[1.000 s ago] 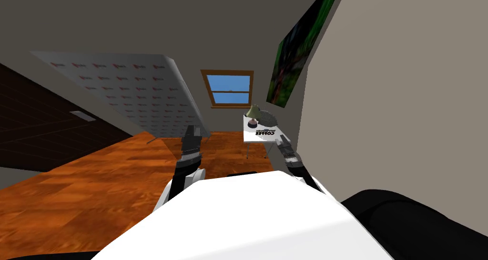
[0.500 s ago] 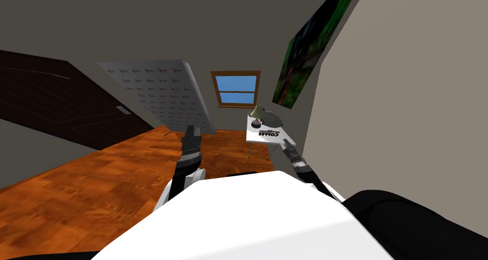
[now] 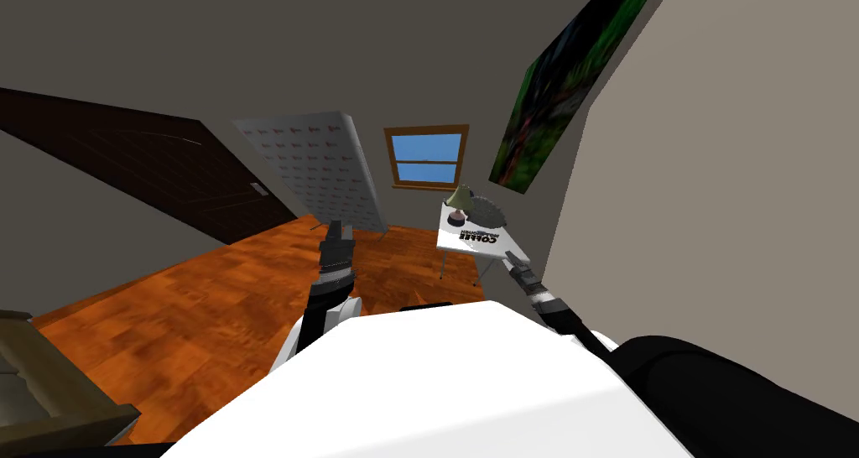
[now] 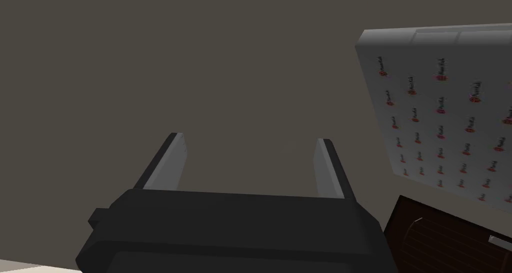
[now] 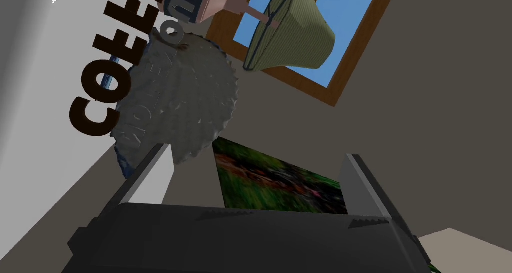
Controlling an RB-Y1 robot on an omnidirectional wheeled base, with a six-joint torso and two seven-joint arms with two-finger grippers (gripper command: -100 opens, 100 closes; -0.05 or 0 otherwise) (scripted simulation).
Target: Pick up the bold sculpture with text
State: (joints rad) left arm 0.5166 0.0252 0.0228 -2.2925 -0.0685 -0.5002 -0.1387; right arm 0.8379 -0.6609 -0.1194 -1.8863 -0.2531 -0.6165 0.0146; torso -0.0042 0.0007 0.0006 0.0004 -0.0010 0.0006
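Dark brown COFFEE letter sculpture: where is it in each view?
Head view: dark brown letter sculpture on the white table, ahead of the right gripper.
Right wrist view: its letters next to the grey scalloped disc.
Left wrist view: grey wall and patterned white panel instead.
Shared landmark: green-shaded lamp.

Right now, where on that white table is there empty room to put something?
The bare strip of the white table lies between the COFFEE letters and its near edge. Behind the letters it is crowded: lamp and grey scalloped piece stand close together.
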